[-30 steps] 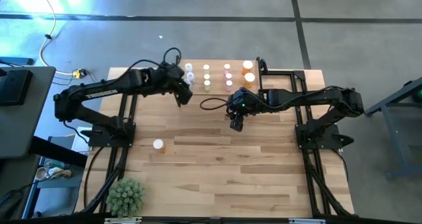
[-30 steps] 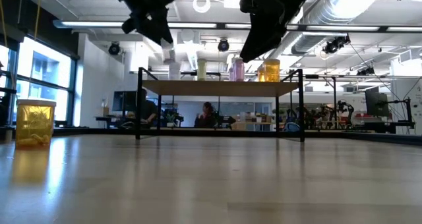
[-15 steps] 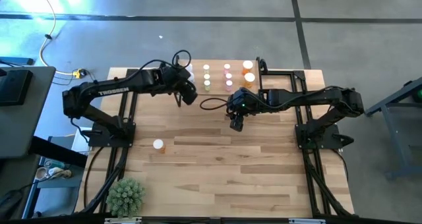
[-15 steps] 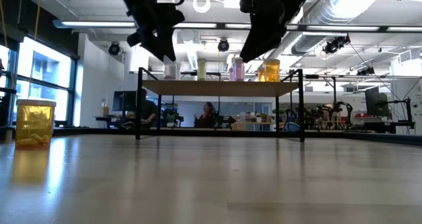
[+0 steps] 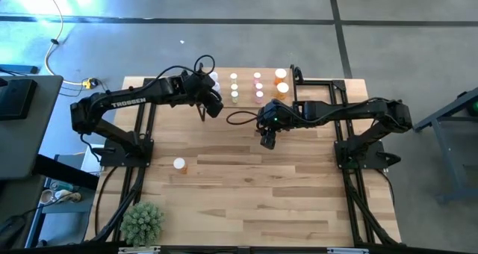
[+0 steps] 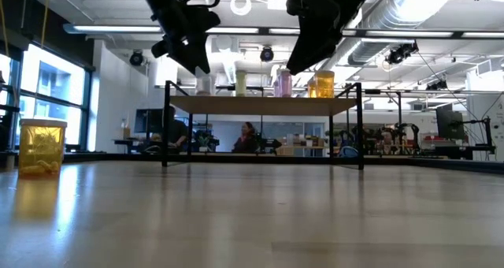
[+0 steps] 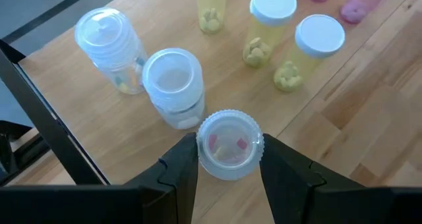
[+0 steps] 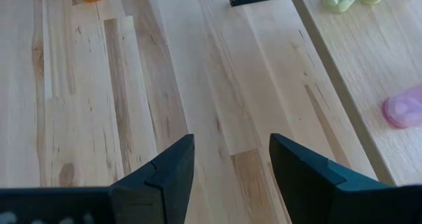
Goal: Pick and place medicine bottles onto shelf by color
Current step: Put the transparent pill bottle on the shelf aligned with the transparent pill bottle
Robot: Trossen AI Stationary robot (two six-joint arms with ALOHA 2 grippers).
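While over the shelf (image 7: pixel 343 118), left gripper (image 7: pixel 229 159) clamped on a bluish-clear bottle (image 7: pixel 230 145); right gripper (image 8: pixel 231 159) parted, empty.

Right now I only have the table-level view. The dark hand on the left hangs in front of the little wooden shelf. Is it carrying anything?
Observer: Yes. Its wrist camera shows the left hand gripping a clear round bottle with a pale cap above the light wood shelf.
Operator: And the other hand?
Observer: The right hand is open and empty, over the bare wooden tabletop beside the shelf.
Operator: Anything outside my picture?
Observer: From above, a small green spiky plant stands at the table corner on the left arm's side, far from the shelf.
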